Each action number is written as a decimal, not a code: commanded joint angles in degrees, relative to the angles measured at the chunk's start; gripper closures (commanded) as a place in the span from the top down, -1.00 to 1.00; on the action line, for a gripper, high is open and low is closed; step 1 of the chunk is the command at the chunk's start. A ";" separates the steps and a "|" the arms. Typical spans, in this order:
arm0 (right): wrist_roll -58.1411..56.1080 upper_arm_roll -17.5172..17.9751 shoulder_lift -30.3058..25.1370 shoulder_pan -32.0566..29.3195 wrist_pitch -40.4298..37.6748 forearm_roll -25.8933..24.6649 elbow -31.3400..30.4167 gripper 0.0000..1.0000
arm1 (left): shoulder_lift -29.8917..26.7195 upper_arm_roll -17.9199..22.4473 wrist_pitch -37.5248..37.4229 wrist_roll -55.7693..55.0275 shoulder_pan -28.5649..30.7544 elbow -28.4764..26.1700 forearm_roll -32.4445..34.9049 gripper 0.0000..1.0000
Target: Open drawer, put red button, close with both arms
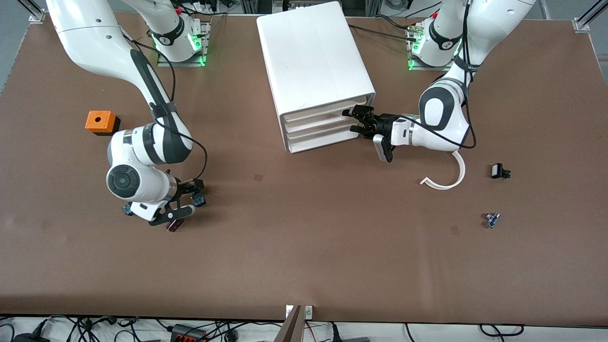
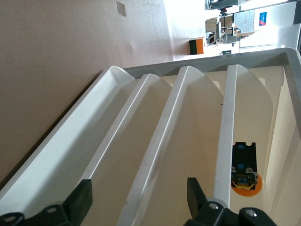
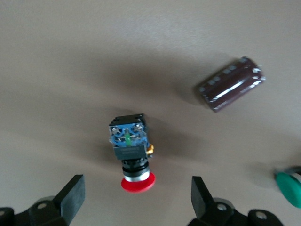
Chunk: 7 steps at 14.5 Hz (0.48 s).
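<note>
In the front view, the white cabinet (image 1: pixel 316 71) is seen standing mid-table between the two bases. The left gripper (image 1: pixel 357 122) is held against the drawer fronts at the cabinet's end toward the left arm, level with the drawer (image 1: pixel 323 110), which appears closed or nearly so. The right gripper (image 1: pixel 183 209) is lowered over the table toward the right arm's end, nearer to the camera than the orange box (image 1: pixel 100 121). The red button's cap is hidden there by the gripper.

In the left wrist view, the stacked white drawer lips are shown close up, and the left gripper's fingers (image 2: pixel 196 194) are spread apart, with one drawer front between them and nothing clamped.

In the right wrist view, the red button (image 3: pixel 131 150) is seen lying on its side on the table between the wide-spread fingers (image 3: pixel 71 194) of the right gripper. A dark cylindrical part (image 3: pixel 230 84) and a green cap (image 3: pixel 289 187) lie near it. The button is judged light, rigid and liable to roll on its round cap; the squarer black-and-blue body is the better place to be gripped.
</note>
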 commanded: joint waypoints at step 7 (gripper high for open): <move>-5.96 0.35 3.32 1.57 1.64 -0.39 1.18 1.00 | 2.77 -1.22 0.67 4.99 0.13 -0.57 -1.89 -0.61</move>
